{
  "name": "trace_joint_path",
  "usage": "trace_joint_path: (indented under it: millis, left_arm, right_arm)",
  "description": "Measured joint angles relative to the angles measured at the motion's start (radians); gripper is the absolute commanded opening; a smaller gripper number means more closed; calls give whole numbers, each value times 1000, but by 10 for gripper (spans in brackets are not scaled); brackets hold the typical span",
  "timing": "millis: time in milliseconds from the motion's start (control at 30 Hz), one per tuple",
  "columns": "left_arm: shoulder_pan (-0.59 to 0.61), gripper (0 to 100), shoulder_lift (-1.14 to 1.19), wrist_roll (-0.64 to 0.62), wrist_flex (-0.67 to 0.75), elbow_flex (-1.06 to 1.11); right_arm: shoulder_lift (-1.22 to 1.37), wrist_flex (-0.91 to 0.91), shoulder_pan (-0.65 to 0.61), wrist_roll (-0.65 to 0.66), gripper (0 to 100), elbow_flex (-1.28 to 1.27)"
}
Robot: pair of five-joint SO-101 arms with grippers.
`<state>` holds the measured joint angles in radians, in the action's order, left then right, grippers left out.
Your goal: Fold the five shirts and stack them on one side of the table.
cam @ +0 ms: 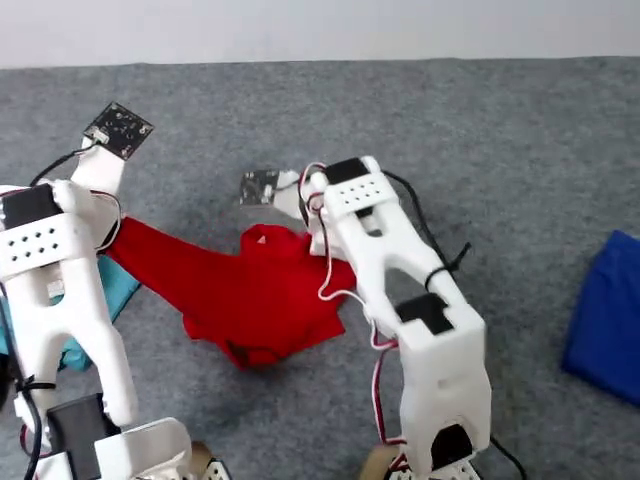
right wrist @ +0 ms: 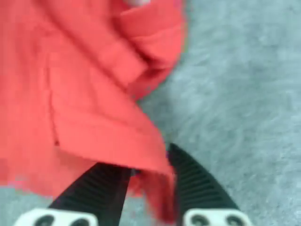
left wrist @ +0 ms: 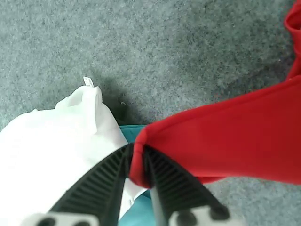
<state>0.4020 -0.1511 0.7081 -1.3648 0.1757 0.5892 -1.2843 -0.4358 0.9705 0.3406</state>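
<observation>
A red shirt (cam: 250, 295) lies partly lifted on the grey table. My left gripper (left wrist: 138, 162) is shut on one corner of the red shirt (left wrist: 225, 141), pulling it taut toward the table's left side. My right gripper (right wrist: 150, 176) is slightly open around another edge of the red shirt (right wrist: 84, 94) near the table's middle. Under the left arm lie a white shirt (left wrist: 51, 146) and a teal shirt (cam: 110, 290). A blue shirt (cam: 605, 320) lies at the right edge.
The grey carpet-like table surface (cam: 480, 130) stretches bare across the back and between the right arm and the blue shirt. The white arm bodies (cam: 420, 300) stand at the front.
</observation>
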Motion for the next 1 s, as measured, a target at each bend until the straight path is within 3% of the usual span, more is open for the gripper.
trace_joint_path:
  millis: [300, 1000]
  left_arm:
    - [0, 6, 0, 0, 0, 0]
    - [0, 6, 0, 0, 0, 28]
  right_arm:
    - [86, -215, 44, -46, 188, 224]
    - [229, -104, 75, -3, 190, 229]
